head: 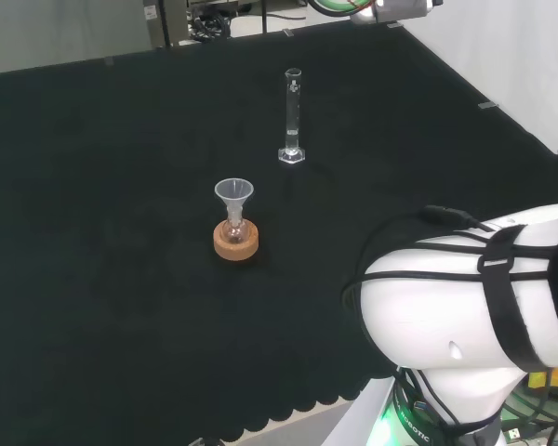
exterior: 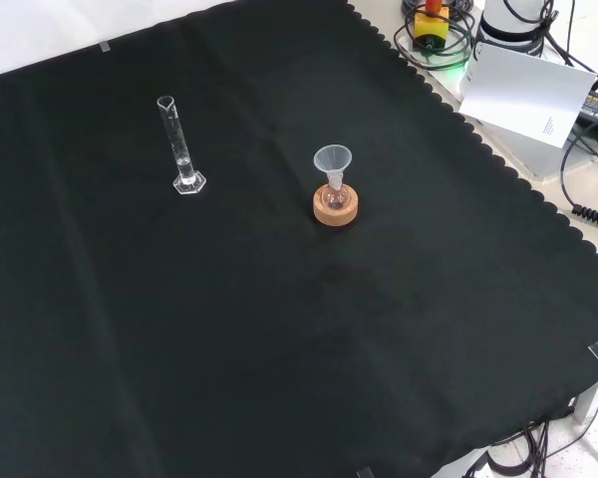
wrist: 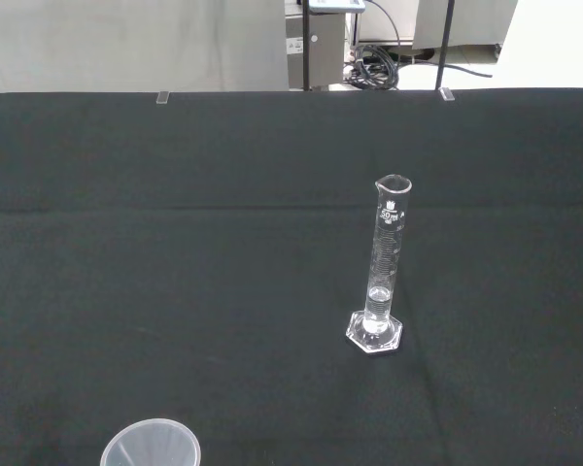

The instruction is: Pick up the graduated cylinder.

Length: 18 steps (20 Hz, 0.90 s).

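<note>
Whether the robot hand is released, clenched or grasping cannot be told. One tall clear glass graduated cylinder (exterior: 181,147) on a hexagonal foot stands upright at the front view's upper left, on the black cloth (exterior: 279,329). Right of it, well apart, one small clear flask (exterior: 334,189) carrying one clear funnel (exterior: 332,159) sits in one round cork ring stand (exterior: 336,208).

You've got the bench's black cloth (exterior: 279,349) with just two things sitting on it: the graduated cylinder (exterior: 179,149) upright at upper left of the front view, and a cork ring (exterior: 336,210) near the middle, well apart.
</note>
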Each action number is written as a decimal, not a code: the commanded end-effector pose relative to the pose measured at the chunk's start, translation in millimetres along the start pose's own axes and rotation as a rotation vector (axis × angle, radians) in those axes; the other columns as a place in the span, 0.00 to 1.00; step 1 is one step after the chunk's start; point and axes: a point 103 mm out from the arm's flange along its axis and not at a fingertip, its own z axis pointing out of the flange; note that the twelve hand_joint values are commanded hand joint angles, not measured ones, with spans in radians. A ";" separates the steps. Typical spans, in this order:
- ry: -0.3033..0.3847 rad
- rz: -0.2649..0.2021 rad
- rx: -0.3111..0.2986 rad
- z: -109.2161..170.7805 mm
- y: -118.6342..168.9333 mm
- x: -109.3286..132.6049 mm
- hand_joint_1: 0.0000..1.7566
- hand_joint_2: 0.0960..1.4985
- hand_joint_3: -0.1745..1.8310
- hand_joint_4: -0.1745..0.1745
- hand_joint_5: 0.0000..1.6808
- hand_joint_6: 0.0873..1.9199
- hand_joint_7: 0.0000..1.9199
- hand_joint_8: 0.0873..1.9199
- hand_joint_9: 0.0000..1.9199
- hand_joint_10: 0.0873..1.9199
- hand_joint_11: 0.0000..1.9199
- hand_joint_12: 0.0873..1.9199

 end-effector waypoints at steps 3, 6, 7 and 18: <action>-0.022 -0.010 -0.016 -0.6 0.0 -0.3 0.11 0.75 0.30 0.40 0.10 0.01 0.00 0.18 0.05 0.33 0.00 0.69; -0.022 -0.032 -0.011 -0.8 0.4 0.3 0.11 0.76 0.28 0.40 0.11 0.00 0.00 0.18 0.05 0.33 0.00 0.70; -0.027 -0.040 -0.010 -1.4 0.8 2.0 0.11 0.77 0.28 0.40 0.11 0.00 0.00 0.18 0.05 0.33 0.00 0.70; -0.035 -0.087 -0.041 13.0 38.3 -8.1 0.11 0.78 0.26 0.40 0.12 0.00 0.00 0.18 0.05 0.33 0.00 0.70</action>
